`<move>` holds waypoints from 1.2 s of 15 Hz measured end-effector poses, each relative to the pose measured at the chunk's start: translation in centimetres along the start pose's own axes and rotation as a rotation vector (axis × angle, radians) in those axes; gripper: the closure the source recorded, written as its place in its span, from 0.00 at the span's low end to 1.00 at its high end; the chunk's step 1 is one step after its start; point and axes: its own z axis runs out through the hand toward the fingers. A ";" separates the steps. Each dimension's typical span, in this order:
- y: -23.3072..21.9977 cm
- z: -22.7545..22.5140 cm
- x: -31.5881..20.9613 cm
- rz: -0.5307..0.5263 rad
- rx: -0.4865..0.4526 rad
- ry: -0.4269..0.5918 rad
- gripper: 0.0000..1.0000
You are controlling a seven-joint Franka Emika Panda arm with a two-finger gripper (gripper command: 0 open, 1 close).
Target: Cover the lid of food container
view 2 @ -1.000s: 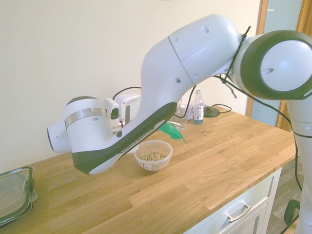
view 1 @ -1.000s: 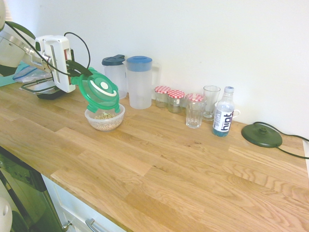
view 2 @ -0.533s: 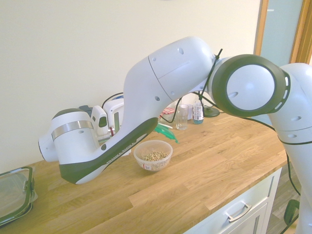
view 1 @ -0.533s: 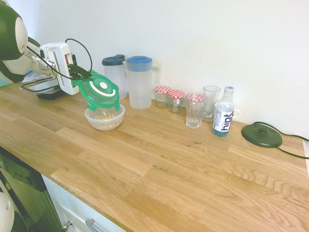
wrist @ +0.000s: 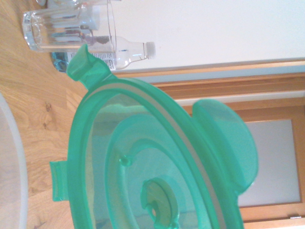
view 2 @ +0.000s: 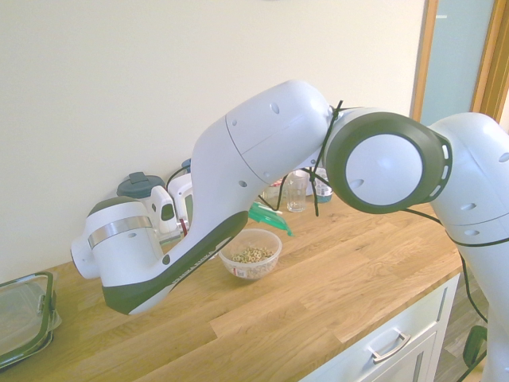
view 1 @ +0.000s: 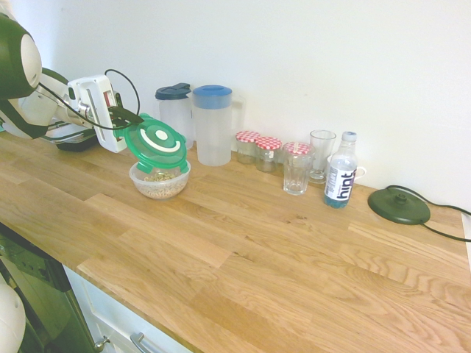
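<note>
The bowl [view 1: 160, 180] sits near the front of the group on the wooden counter [view 1: 243, 257], clear plastic with beige grains showing through, open on top. Just above it hangs the green lid [view 1: 155, 143], tilted steeply, its lower edge close over the bowl's rim; whether they touch I cannot tell. The lid looks light, thin and a little springy, probably slick, so it could swing or slip if pinched only at one spot; the rim between two snap tabs seems the sensible place to hold it. The gripper [view 1: 126, 118] comes in level from the side, clamped tight on the lid's upper edge, and holds nothing else. Behind stand two jugs [view 1: 213, 125], small jars [view 1: 268, 153], glasses [view 1: 296, 168] and a water bottle [view 1: 341, 179] along the wall
</note>
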 end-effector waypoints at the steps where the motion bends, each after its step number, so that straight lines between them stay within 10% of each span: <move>1: -0.1 -0.2 -0.2 -0.002 0.001 0.004 1.00; 18: -3.1 -1.6 -3.1 -0.045 0.003 0.052 1.00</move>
